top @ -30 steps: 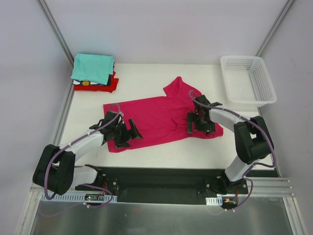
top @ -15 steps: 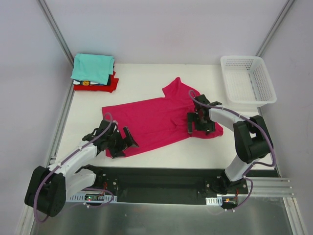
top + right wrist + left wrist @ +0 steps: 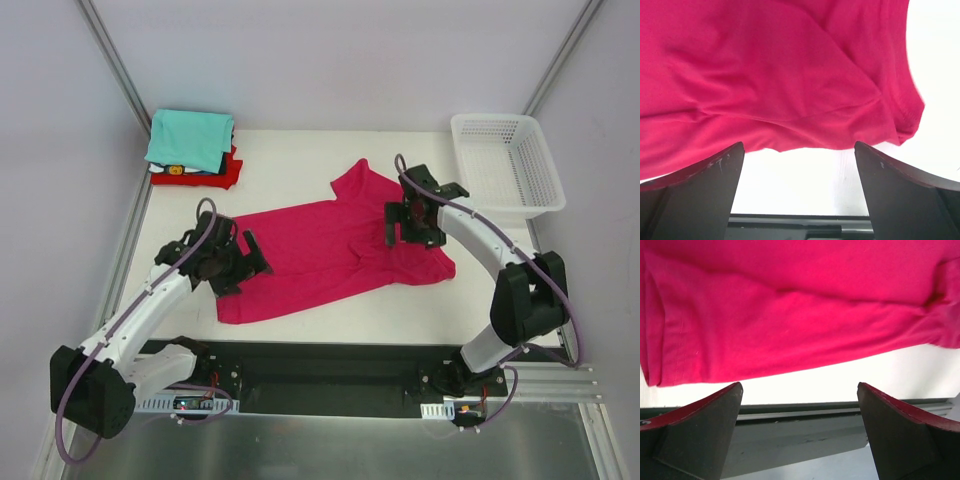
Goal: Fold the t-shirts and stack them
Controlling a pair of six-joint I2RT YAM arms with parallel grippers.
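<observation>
Overhead, the magenta t-shirt lies spread and creased across the middle of the white table, one sleeve pointing toward the top of the frame. A folded stack sits in the upper left corner, with a teal t-shirt on top and a red t-shirt showing beneath it; a dark and white layer lies between them, too small to make out. A white mesh basket stands at the upper right. The left gripper is over the shirt's lower left corner with its fingers spread wide, and the right gripper is over the shirt's right part, just below the sleeve, also spread wide; from this view I cannot tell whether either touches the cloth. In the left wrist view, the magenta cloth fills the upper half of the frame and its hem runs across just above the tips of the left fingers. The jaws stand far apart with nothing between them, and a strip of bare table and a dark rail lie below the hem. In the right wrist view, the cloth again covers the upper part, its ribbed edge curling down at the right. The right fingers gape wide and hold nothing, with white table between the tips and the cloth just above.
</observation>
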